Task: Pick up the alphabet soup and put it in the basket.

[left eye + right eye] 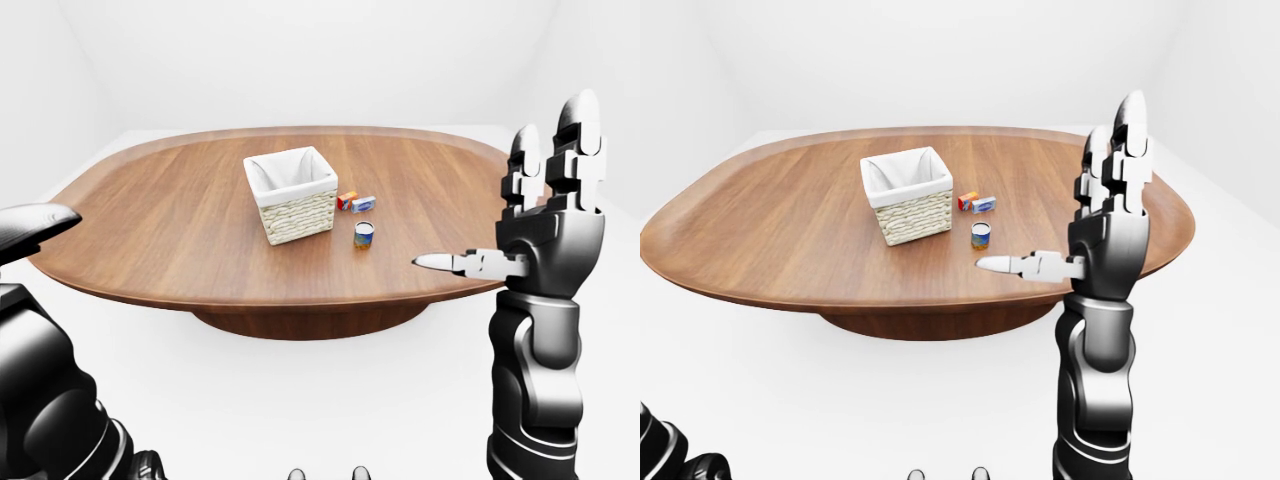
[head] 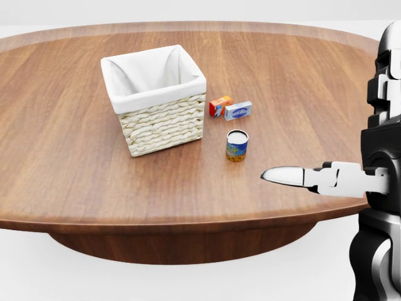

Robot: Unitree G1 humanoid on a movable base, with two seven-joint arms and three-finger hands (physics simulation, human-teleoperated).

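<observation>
- Your right hand (image 1: pixel 1080 215) is spread wide, raised at the bench's (image 2: pixel 75 163) right edge, holding nothing.
- The alphabet soup (image 2: pixel 237 145) stands upright, just right of the basket (image 2: pixel 156 100).

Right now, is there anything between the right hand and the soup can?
No. In the head view only bare table wood separates the right hand from the alphabet soup; the thumb points toward it.

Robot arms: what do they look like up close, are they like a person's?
Not much. The right hand is glossy black blocks with jointed black fingers and a silver-white thumb, on a thick black and grey segmented forearm. The left arm shows rounded black shells. No cables or markings show.
</observation>
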